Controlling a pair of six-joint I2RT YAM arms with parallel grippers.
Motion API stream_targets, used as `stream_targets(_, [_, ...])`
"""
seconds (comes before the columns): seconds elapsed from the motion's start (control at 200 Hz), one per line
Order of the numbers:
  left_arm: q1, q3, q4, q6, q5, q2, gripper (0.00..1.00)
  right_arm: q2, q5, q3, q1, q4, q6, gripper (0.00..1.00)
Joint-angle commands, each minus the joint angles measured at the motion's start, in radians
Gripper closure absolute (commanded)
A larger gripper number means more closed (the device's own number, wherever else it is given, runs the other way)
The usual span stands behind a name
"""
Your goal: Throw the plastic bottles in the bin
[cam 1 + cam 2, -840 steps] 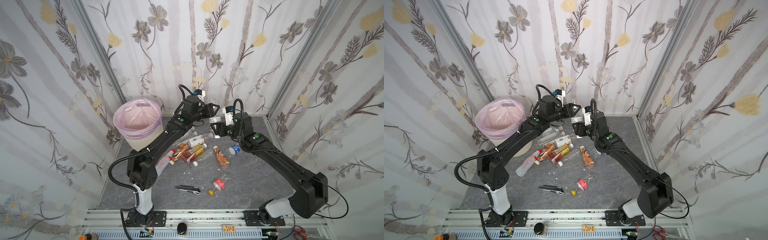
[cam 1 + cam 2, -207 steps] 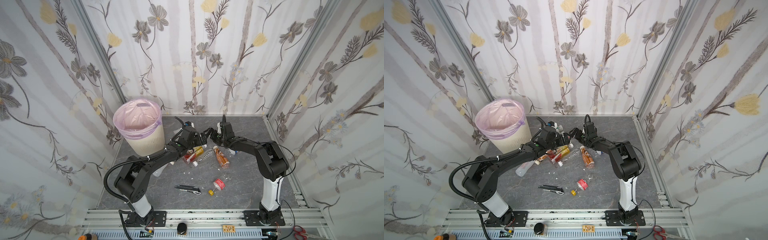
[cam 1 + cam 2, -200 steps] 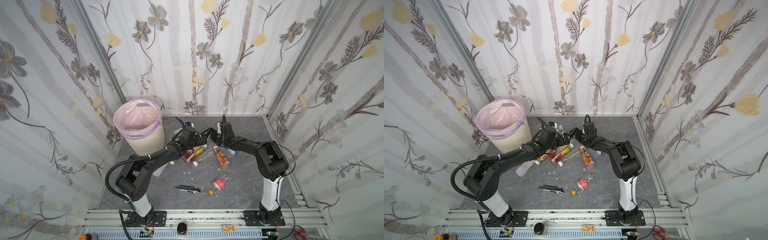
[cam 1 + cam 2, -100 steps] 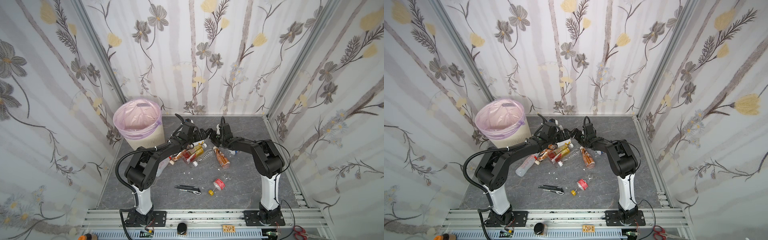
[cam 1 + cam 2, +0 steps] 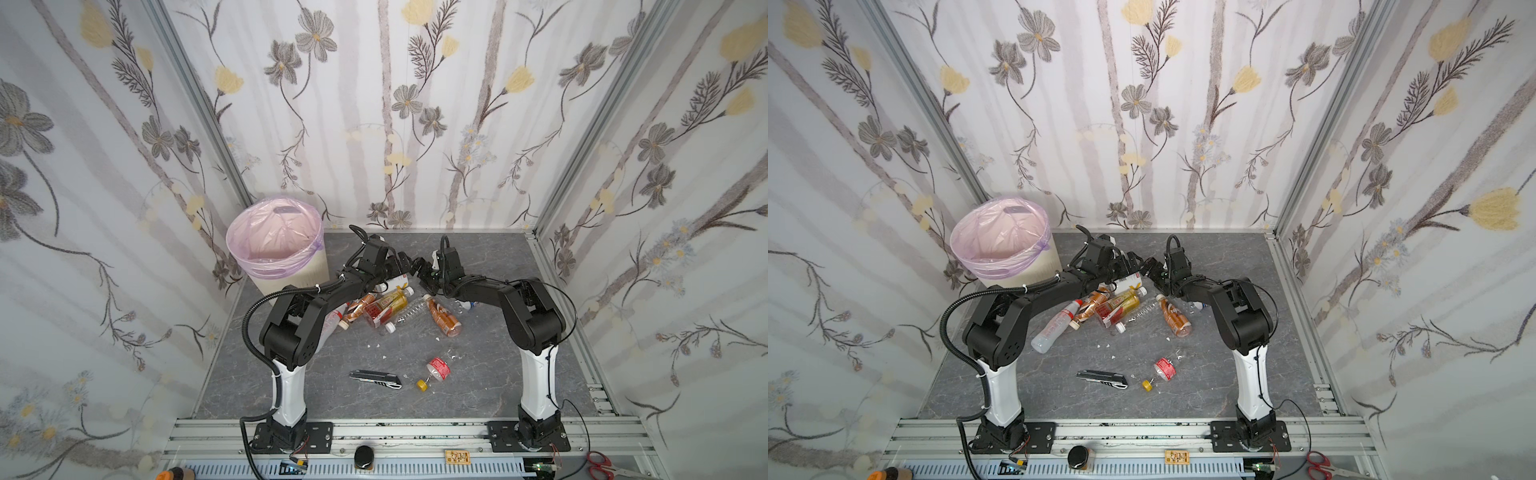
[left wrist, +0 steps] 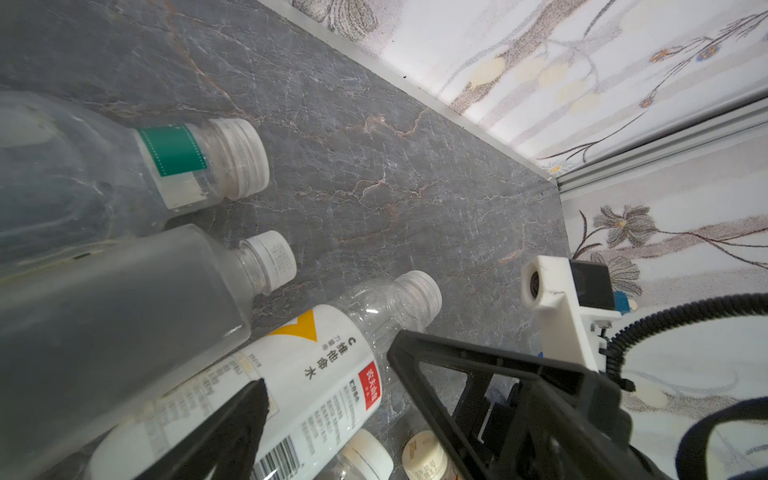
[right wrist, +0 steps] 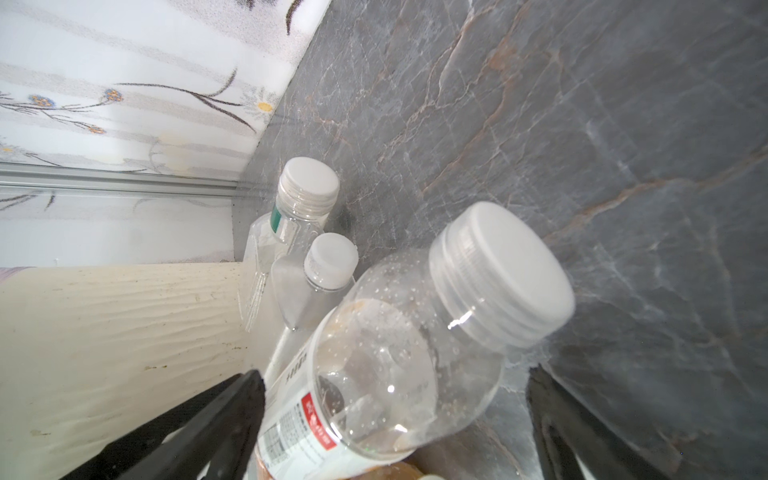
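Note:
Plastic bottles lie in a heap mid-floor in both top views, amber ones (image 5: 444,318) and a yellow one (image 5: 388,303) among them. At the heap's back lies a clear bottle with a white label (image 5: 400,282) (image 5: 1130,284). My left gripper (image 5: 397,266) (image 6: 326,370) is open, its fingers either side of the label. My right gripper (image 5: 419,272) (image 7: 395,376) is open too, straddling the same bottle's (image 7: 415,353) capped shoulder from the opposite side. The bin (image 5: 291,274), lined with a pink bag, stands at the back left, its cream wall (image 7: 124,353) close by.
Two more clear bottles, a green-banded one (image 6: 124,174) and a frosted one (image 6: 145,299), lie between the white-labelled bottle and the bin. Nearer the front lie a red-labelled bottle with a yellow cap (image 5: 436,370) and a grey-black utility knife (image 5: 376,379).
Both arms have come down from above the heap to floor level. In the last second the left gripper slid back and rightward onto the white-labelled bottle. The right gripper barely moved.

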Motion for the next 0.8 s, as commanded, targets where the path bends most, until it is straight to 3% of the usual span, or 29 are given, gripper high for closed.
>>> stream_targets(0.0, [0.0, 0.014, 0.018, -0.02, 0.012, 0.012, 0.0, 0.013, 0.01, 0.013, 0.002, 0.039, 0.024, 0.04])
stream_targets(0.794, [0.011, -0.037, 0.051, -0.047, 0.014, -0.009, 0.0, 0.073, -0.003, 0.057, 0.012, 0.086, 0.112, 0.1])
